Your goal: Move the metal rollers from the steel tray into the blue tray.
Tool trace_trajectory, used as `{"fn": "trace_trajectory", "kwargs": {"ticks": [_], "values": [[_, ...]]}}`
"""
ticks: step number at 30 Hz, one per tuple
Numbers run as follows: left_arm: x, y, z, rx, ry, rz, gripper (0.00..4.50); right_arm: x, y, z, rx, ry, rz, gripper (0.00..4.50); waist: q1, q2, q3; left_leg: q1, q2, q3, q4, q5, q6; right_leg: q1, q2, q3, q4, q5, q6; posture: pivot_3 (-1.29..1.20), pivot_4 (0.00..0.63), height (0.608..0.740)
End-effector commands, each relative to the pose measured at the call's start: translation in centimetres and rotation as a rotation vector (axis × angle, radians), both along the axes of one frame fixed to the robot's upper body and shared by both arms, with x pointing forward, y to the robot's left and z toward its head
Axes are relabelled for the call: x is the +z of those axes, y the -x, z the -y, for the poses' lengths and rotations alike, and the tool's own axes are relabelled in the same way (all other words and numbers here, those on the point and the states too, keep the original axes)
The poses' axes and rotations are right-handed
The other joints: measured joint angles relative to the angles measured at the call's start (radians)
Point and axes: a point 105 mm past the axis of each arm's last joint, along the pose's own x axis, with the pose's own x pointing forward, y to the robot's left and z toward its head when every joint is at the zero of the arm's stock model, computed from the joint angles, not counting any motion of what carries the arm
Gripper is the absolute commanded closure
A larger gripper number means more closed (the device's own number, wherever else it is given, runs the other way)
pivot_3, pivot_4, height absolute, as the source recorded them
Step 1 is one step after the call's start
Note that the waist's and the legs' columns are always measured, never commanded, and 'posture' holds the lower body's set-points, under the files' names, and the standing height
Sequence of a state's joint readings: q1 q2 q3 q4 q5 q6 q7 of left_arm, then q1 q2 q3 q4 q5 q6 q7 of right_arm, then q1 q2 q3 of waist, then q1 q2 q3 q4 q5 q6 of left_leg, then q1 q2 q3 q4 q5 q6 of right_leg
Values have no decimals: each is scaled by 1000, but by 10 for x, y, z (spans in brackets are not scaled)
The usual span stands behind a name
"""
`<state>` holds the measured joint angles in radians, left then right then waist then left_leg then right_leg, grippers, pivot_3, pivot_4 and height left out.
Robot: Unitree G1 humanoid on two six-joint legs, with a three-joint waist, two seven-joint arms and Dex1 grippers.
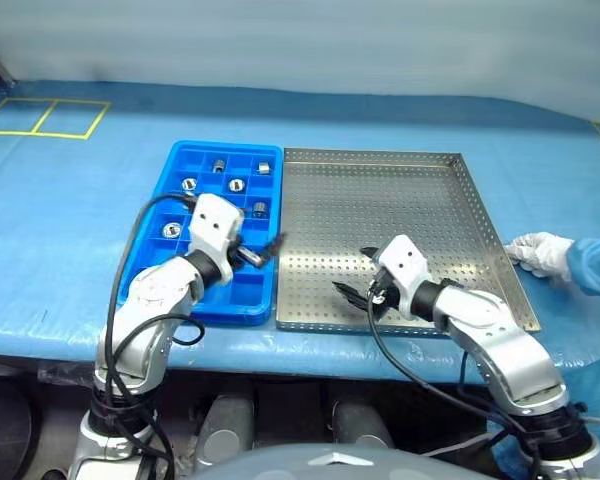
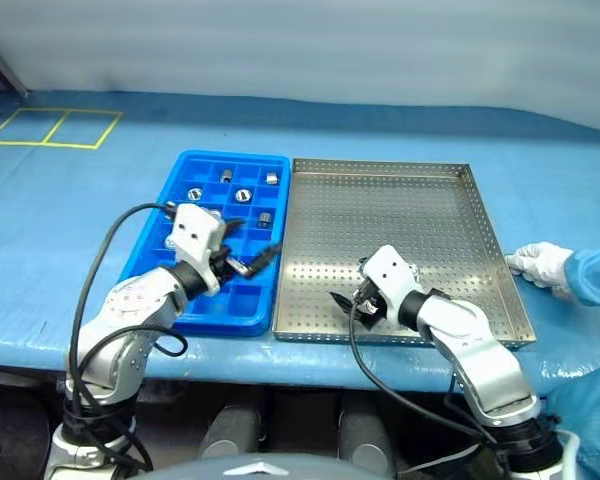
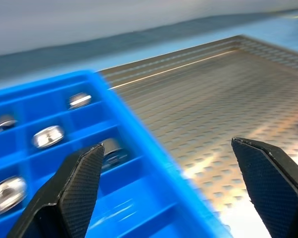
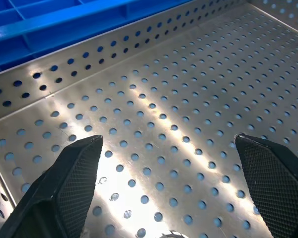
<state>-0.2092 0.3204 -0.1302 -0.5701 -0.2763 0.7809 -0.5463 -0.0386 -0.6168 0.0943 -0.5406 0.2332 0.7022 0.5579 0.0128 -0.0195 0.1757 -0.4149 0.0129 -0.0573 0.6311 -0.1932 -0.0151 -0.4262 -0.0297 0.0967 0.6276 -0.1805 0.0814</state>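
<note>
The blue tray [image 1: 180, 165] lies left of the steel tray [image 1: 400, 156], their long sides touching. Several metal rollers sit in the blue tray's compartments, among them one roller [image 1: 236, 185] near the middle and another [image 3: 48, 136] in the left wrist view. My left gripper [image 1: 265, 250] hovers open over the blue tray's right edge near the front, and nothing is between its fingers [image 3: 72, 191]. My right gripper [image 1: 355, 295] is open above the front left part of the steel tray. Bare perforated metal [image 4: 169, 124] shows between its fingers [image 4: 69, 183].
A person's white-gloved hand [image 1: 540, 250] rests on the table against the steel tray's right rim. Both trays sit on a blue table cover [image 1: 60, 230]. Yellow tape squares [image 1: 45, 117] mark its far left corner.
</note>
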Motion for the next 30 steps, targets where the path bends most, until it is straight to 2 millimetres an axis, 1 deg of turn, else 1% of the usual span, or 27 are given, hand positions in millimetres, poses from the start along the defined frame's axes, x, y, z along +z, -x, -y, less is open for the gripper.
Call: {"fn": "trace_trajectory", "kwargs": {"ticks": [1,4,7,9,11,14,22,30], "values": [[1,9,22,-148,-41,39,17,7,11,6,-17,24,-21,0,-1,0,0,0,0,0,0,0,0,0,0,0,0,0,0,65,150,740],[-4,13,32,-227,-67,37,17,-1,21,4,-32,2,-103,0,-12,0,0,0,0,0,0,0,0,0,0,0,0,0,0,42,150,740],[-6,13,36,-259,-84,43,17,-9,27,-1,-61,-48,-177,0,-28,0,0,0,0,0,1,0,0,0,0,0,0,0,0,26,150,740],[-8,12,37,-262,-94,45,17,-16,25,1,-107,-48,-202,0,-36,0,0,0,0,0,1,0,0,0,0,0,0,0,0,20,150,740],[-8,12,38,-266,-94,45,17,-21,17,8,-177,-51,-211,0,-41,0,0,0,0,0,1,0,0,0,0,0,0,0,0,18,150,740],[-8,14,39,-274,-92,46,17,-25,12,13,-226,-53,-218,0,-41,0,0,0,0,0,1,0,0,0,0,0,0,0,0,31,150,740],[-11,15,33,-250,-110,42,17,-28,8,17,-223,-12,-237,0,-38,0,0,0,0,0,0,0,0,0,0,0,0,0,0,64,150,740],[-14,14,30,-223,-115,40,17,-27,6,12,-202,-19,-233,0,-37,0,0,0,0,0,0,0,0,0,0,0,0,0,0,72,150,740]]}}
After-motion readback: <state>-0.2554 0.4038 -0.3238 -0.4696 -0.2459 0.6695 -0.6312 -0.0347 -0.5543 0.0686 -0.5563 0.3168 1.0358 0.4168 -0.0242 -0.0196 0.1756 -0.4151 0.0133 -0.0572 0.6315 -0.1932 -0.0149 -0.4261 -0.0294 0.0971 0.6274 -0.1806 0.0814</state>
